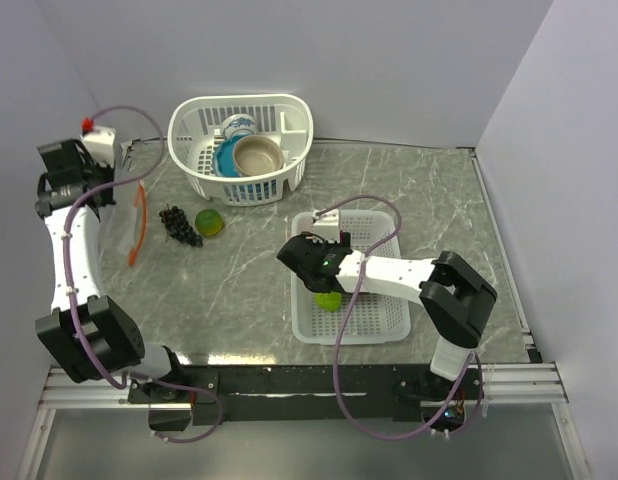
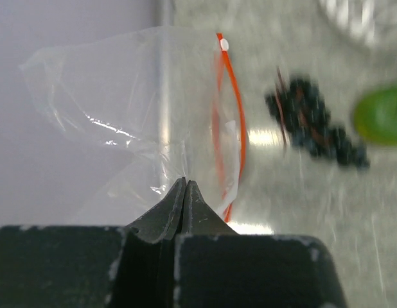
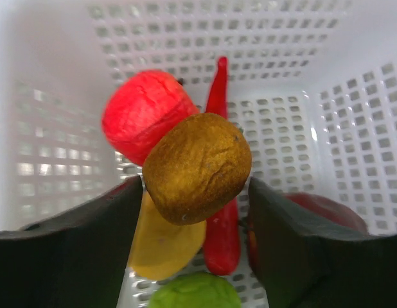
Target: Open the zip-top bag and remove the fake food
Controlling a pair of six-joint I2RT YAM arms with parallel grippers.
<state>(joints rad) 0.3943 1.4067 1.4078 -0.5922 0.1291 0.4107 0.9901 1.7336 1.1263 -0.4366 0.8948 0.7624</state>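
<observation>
I judge the emptying nearly done. My left hand (image 2: pixel 184 187) is closed on the clear film of the zip-top bag (image 2: pixel 134 109), holding it at the table's (image 1: pixel 429 200) 9 o'clock edge, and I see nothing inside it. Its orange zip strip (image 2: pixel 235 109) hangs on the bag's 3 o'clock side.

My right hand (image 3: pixel 197 189) sits inside the rectangular basket (image 1: pixel 384 315), near the middle of the table. A brown fruit (image 3: pixel 197 163) fills the gap between its fingers, which are opening to release it. Under it lie a red apple (image 3: pixel 137 115), a chili (image 3: pixel 219 244), a yellow fruit (image 3: pixel 161 250) and a green piece (image 3: pixel 195 292).

The grapes (image 1: pixel 179 225) and a lime (image 1: pixel 210 222) lie on the table at the bag's 3 o'clock, the lime beyond the grapes.

The round basket (image 1: pixel 289 110) at 12 o'clock holds a blue bowl (image 1: pixel 223 160) and a beige bowl (image 1: pixel 257 155).

Next I should keep spreading the right fingers and let the brown fruit fall among the others.
</observation>
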